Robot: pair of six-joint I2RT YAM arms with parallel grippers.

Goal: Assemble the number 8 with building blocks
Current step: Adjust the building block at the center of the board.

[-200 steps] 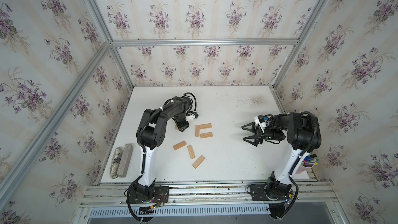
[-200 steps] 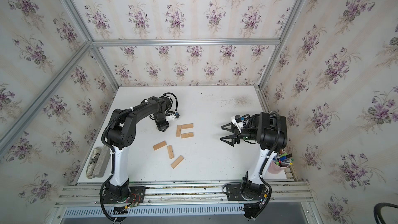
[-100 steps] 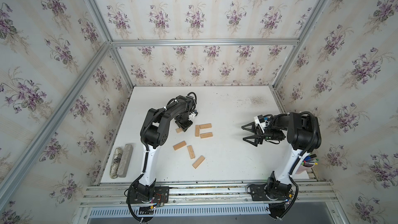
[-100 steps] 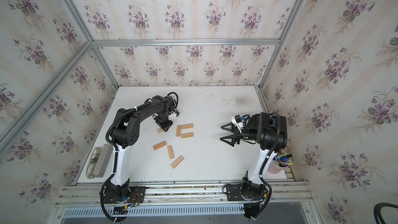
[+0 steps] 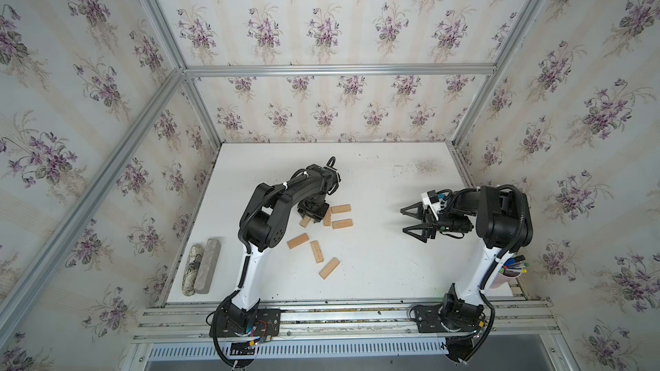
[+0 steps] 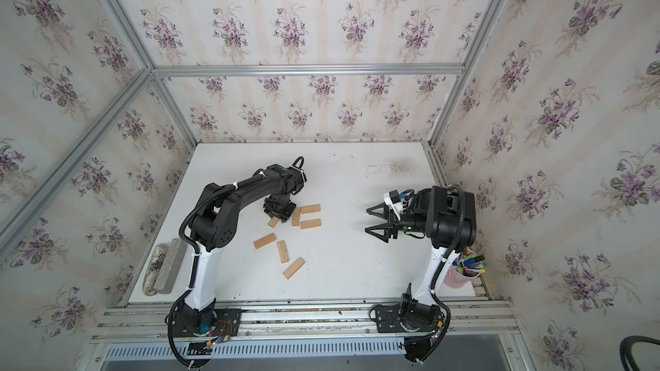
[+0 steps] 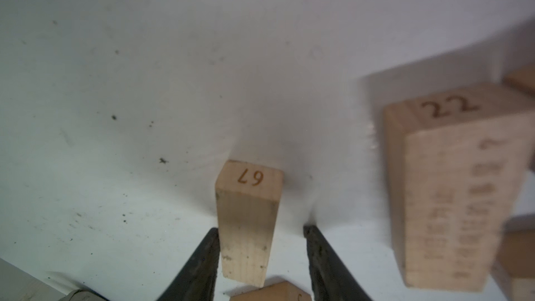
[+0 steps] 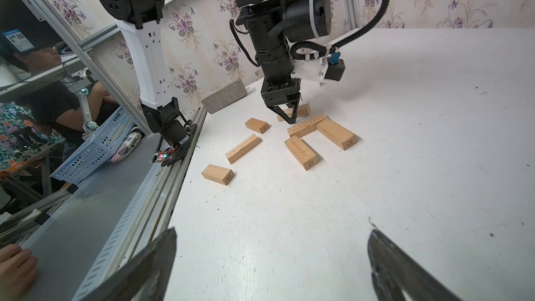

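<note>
1. Plainly, the building blocks (image 5: 298, 240) are small light-tan wooden bars; block 67 (image 7: 247, 221) is numbered on its end.
2. It lies between the spread jaws of the left gripper (image 7: 260, 228), one finger touching; the right gripper (image 5: 403, 220), splayed, hangs well apart.
3. The left gripper has shifted toward three grouped blocks (image 5: 341, 223).

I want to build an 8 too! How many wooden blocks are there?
7. Block 67 between the tips of the left pincer; three bracket blocks beside it; three loose blocks nearer the front. None seems hidden.
</note>
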